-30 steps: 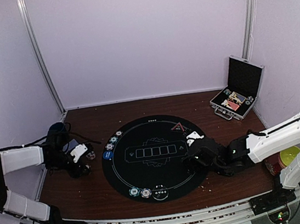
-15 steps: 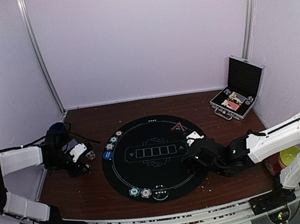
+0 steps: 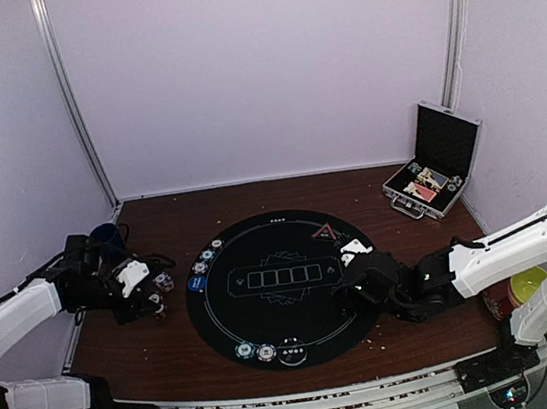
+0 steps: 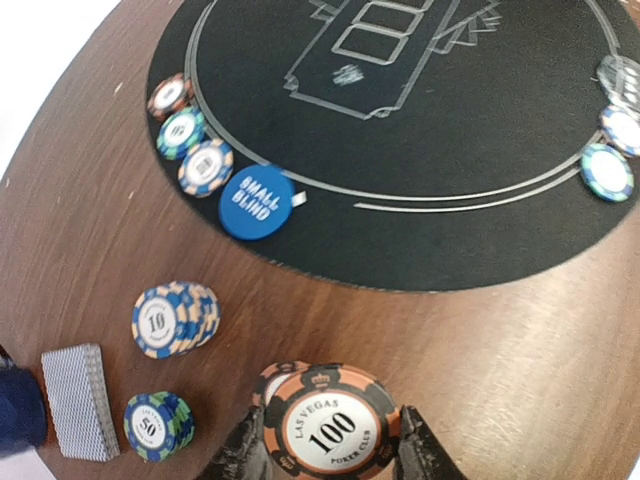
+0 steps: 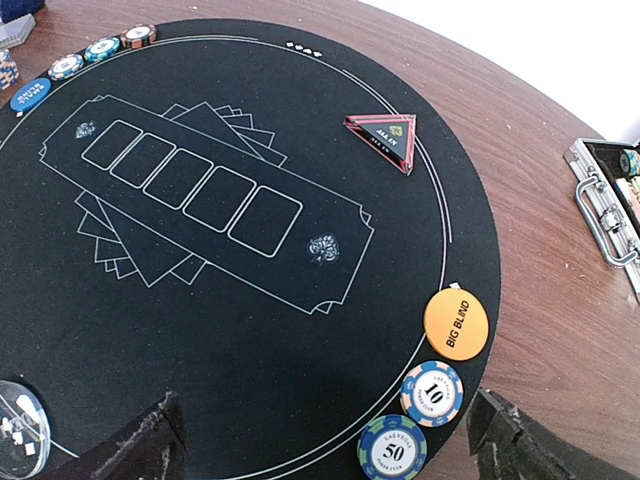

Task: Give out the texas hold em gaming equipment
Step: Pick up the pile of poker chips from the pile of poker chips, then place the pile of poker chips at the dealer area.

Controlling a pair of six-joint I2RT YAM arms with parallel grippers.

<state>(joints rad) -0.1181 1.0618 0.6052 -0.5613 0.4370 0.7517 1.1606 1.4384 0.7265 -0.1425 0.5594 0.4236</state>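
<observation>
top view
mat: a round black poker mat (image 3: 268, 316) lies in the middle of the brown table (image 3: 174, 364).
left gripper: the left gripper (image 3: 155, 299) is at the left of the frame. it is off the mat and low over the wood. from up here it is too small to tell what it holds.
right gripper: the right gripper (image 3: 346, 281) is over the right side of the mat.
red triangle marker: the red triangle marker (image 3: 324, 231) sits at the upper right of the mat.
case: the black case (image 3: 440, 167) stands open at the upper right, well apart from the mat.

left wrist view
hand: the left fingers (image 4: 242, 458) are pinched on an orange and black 100 chip (image 4: 330, 430) at the bottom of the frame.
blue disc: the blue disc (image 4: 257, 207) says "small blind". it lies on the mat's edge, just beside a row of three chips (image 4: 182, 130).
10 chips: a leaning stack of 10 chips (image 4: 170, 318) is on the wood at the left.
50 chips: a stack of 50 chips (image 4: 155, 425) is at the lower left, next to the deck of cards (image 4: 75, 400).

right wrist view
hand: the right fingers (image 5: 140, 445) stand far apart with nothing held. the mat and two chips show between them.
orange disc: the orange disc (image 5: 456, 323) says "big blind" and lies on the mat's right edge.
chips: a single 10 chip (image 5: 431, 392) and a single 50 chip (image 5: 392, 447) lie just below the orange disc.
</observation>
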